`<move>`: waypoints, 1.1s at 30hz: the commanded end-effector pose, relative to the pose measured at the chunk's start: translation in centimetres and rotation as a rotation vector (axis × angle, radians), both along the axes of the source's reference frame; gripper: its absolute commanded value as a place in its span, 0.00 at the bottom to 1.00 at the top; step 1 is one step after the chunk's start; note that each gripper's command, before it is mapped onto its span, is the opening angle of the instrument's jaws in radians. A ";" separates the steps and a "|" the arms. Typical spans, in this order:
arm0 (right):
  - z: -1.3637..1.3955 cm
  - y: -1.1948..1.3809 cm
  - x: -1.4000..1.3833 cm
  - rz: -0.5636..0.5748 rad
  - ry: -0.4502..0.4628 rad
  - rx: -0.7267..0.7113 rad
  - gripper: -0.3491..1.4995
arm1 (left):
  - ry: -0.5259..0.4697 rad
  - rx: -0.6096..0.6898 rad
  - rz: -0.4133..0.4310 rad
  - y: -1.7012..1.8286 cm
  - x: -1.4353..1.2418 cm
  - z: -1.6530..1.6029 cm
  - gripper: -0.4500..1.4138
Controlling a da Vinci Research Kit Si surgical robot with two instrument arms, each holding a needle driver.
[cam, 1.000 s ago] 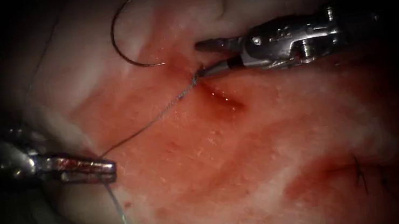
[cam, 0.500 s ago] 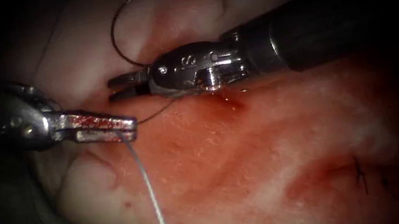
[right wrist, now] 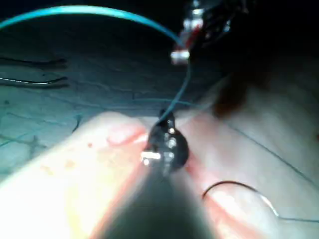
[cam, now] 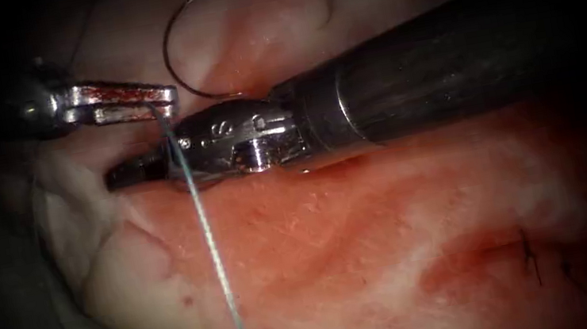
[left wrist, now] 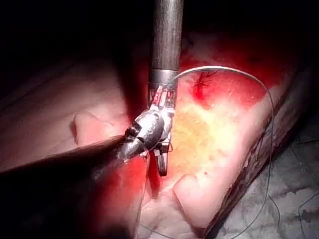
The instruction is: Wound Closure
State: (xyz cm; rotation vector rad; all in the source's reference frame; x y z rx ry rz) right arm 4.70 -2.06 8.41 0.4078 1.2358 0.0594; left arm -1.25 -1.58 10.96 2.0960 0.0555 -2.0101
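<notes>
My left tool [cam: 165, 98] is at the upper left, left of the cut, shut on the thread [cam: 209, 244]. From there the thread drops straight down across the tissue [cam: 371, 239] and over the front of my right tool [cam: 120, 175]. The right tool reaches in from the right, low over the tissue, and its shaft covers most of the cut. The curved needle [cam: 171, 61] lies free on the tissue above both tools, and neither tool holds it. In the right wrist view the thread [right wrist: 177, 97] runs from the right tool's tip [right wrist: 167, 130] to the left tool [right wrist: 182, 54], with the needle [right wrist: 239, 188] nearby.
An earlier dark stitch [cam: 531, 255] sits at the lower right of the tissue, and the left wrist view shows this stitch [left wrist: 202, 82] too. Red fluid stains the tissue around the cut. Loose thread [left wrist: 269, 129] arcs over the tissue's edge onto the cloth.
The left tool has lifted up and right, carrying the thread. The right tool has left the cut and pushed far left, so the thread now crosses over it.
</notes>
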 end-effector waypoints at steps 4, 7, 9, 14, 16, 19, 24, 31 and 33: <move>-0.03 -0.14 -0.11 -0.058 0.070 -0.001 0.01 | 0.001 -0.023 0.011 0.02 0.06 0.36 0.00; -0.05 -0.18 -0.22 -0.066 0.110 0.000 0.00 | 0.001 -0.039 0.017 0.00 0.09 0.53 0.00; -0.08 -0.22 -0.32 -0.060 0.138 0.002 0.00 | 0.004 -0.056 0.020 -0.04 0.10 0.69 0.00; -0.18 -0.38 -0.60 -0.026 0.180 0.002 0.00 | -0.028 -0.067 0.030 -0.14 0.07 0.96 0.00; -0.19 -0.44 -0.69 -0.009 0.209 0.027 0.00 | -0.042 -0.072 0.029 -0.14 0.04 1.02 0.00; -0.19 -0.48 -0.73 0.009 0.236 0.052 0.00 | -0.061 -0.071 0.029 -0.14 0.00 1.03 0.00; -0.21 -0.48 -0.77 0.048 0.278 0.099 0.00 | -0.080 -0.073 0.040 -0.16 -0.02 1.04 0.00; -0.19 -0.50 -0.77 0.125 0.374 0.223 0.13 | -0.126 -0.084 0.056 -0.27 -0.01 1.12 0.00; -0.24 -0.41 -0.82 0.151 0.405 0.246 0.13 | -0.130 -0.087 0.065 -0.33 -0.01 1.19 0.00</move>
